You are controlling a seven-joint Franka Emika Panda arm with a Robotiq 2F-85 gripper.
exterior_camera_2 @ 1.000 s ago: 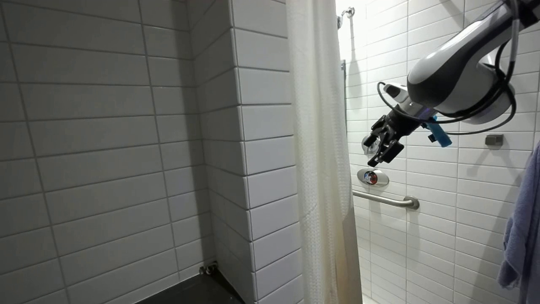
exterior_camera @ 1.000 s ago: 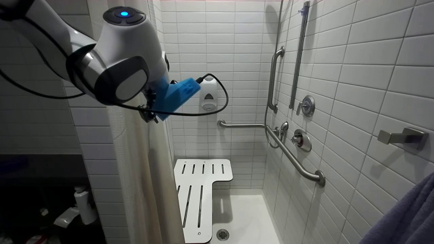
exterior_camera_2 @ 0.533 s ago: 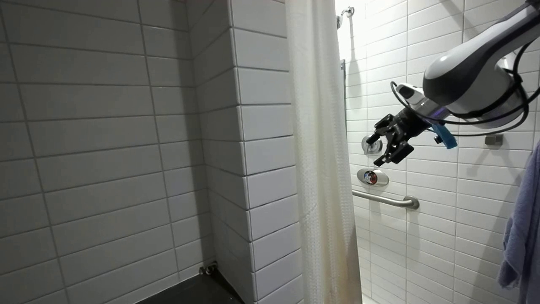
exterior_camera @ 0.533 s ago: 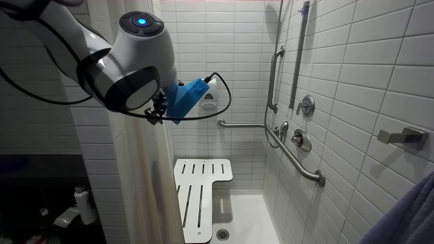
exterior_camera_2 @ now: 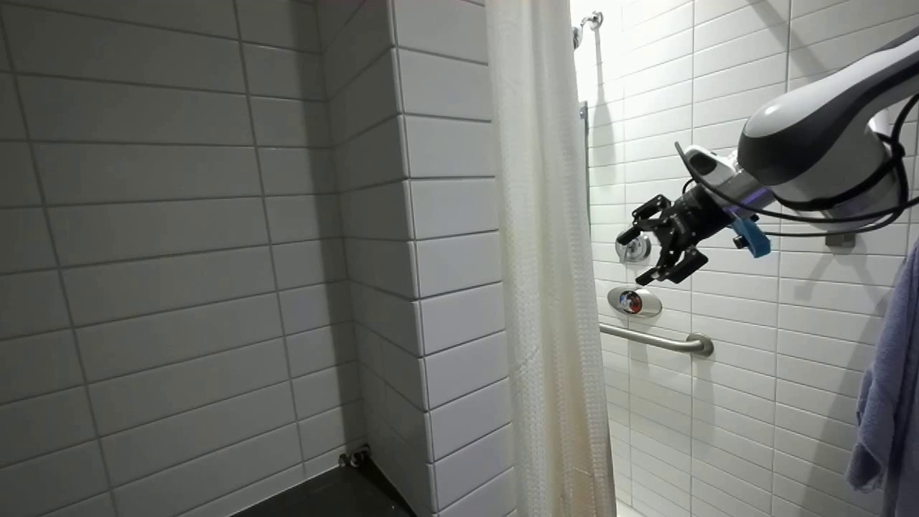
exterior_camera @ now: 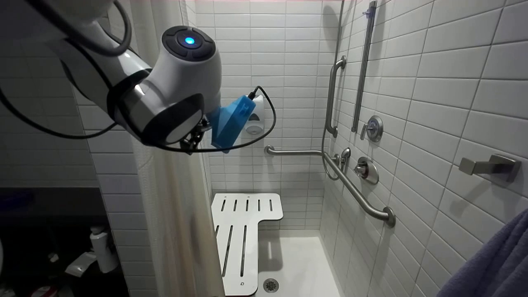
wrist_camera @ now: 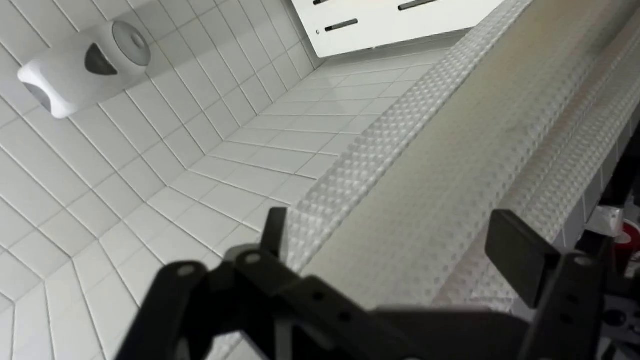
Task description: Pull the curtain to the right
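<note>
The curtain (exterior_camera_2: pixel 549 287), off-white and softly folded, hangs beside the tiled pillar in both exterior views. My gripper (exterior_camera_2: pixel 633 260) is open to the right of it in that exterior view, its fingers spread and nothing between them. From the wrist, the curtain (wrist_camera: pixel 425 190) runs diagonally across the picture, its free edge near the left fingertip. The gap of the gripper (wrist_camera: pixel 392 235) faces the cloth; whether a finger touches it cannot be told. In an exterior view the arm covers the upper curtain (exterior_camera: pixel 177 214) and most of the gripper.
A white slatted seat (exterior_camera: pixel 243 235) lies beyond the curtain. On the right tiled wall are a grab bar (exterior_camera: pixel 354 185), a valve (exterior_camera: pixel 366 170) and a hook (exterior_camera: pixel 489 165). A soap dispenser (wrist_camera: pixel 85 67) is on the back wall. A purple towel (exterior_camera_2: pixel 890 388) hangs at the right.
The arm has moved right and slightly down in an exterior view, and right in the opposite camera's picture, its wrist turning a little. The curtain hangs nearly the same; the gripper stays open.
</note>
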